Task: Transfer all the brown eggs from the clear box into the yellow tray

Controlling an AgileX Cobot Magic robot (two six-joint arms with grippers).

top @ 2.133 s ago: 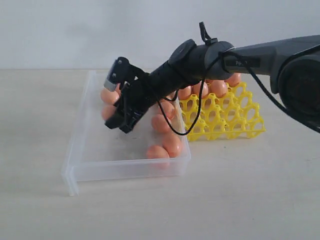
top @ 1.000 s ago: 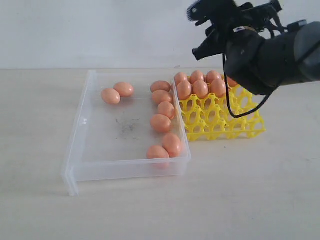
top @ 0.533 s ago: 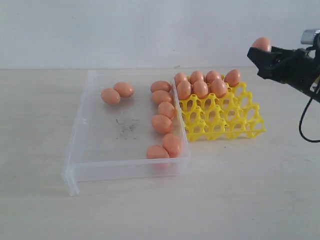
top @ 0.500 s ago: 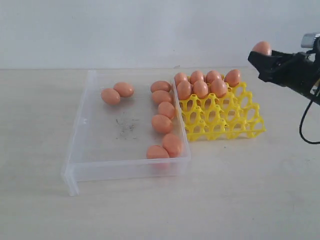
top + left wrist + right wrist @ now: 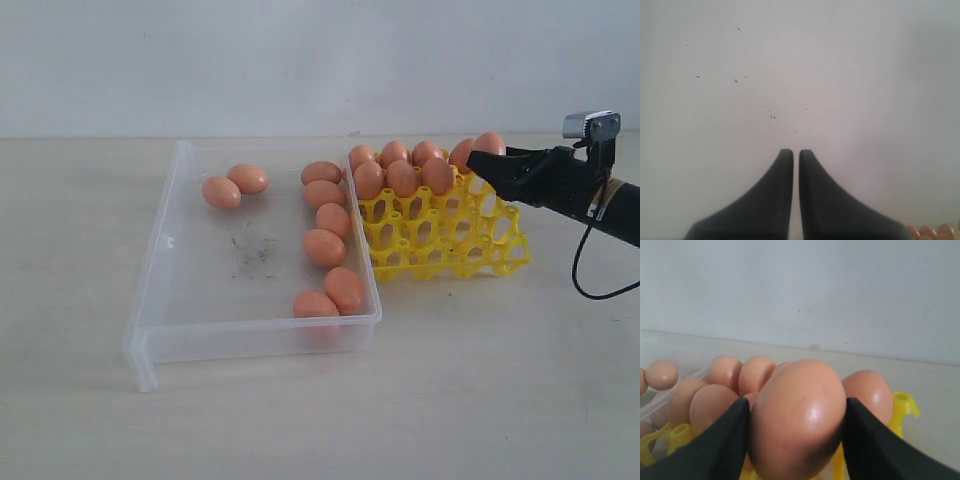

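Pressing together on nothing, the left jaws are outside the exterior view. In the box (image 5: 158, 250) lie eight eggs (image 5: 324, 247): two near its far wall, six along the side nearest the tray (image 5: 455, 262). Seven more sit in the tray's far cups. Rightmost, the right jaws clasp one egg (image 5: 490, 143) across its middle, by the tray's far right corner. Smooth, rounded, likely light and brittle, it calls for a mild squeeze at its widest girth and a soft set-down.
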